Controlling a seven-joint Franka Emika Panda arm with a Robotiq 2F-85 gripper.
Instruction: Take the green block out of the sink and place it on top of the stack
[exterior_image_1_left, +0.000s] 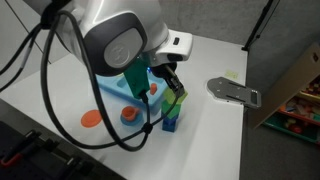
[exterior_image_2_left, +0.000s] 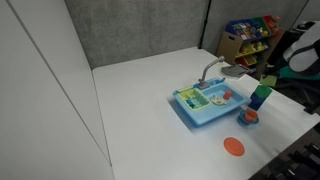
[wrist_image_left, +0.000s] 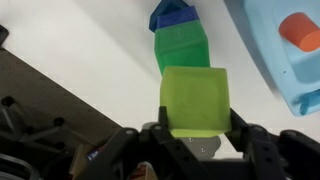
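- In an exterior view, my tool (exterior_image_1_left: 174, 90) hangs directly over the small tower of a dark green cube on two blue cubes (exterior_image_1_left: 172, 114), which stands on the white counter (exterior_image_1_left: 215, 130).
- In an exterior view, the tower stands just beside the light blue plastic toy sink (exterior_image_2_left: 195, 112).
- Wrist view: the tool is clamped on the small light yellow-green cube (wrist_image_left: 193, 95), which is out of the sink and above the tower. I judge the cube light, rigid and smooth. Grip it on opposite flat faces, centred.

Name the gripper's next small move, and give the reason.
Probably open to release the block on the stack. In the wrist view the gripper is shut on the green block, which is out of the sink and near the stack's top and looks lined up with it. Whether block and stack already touch cannot be told.
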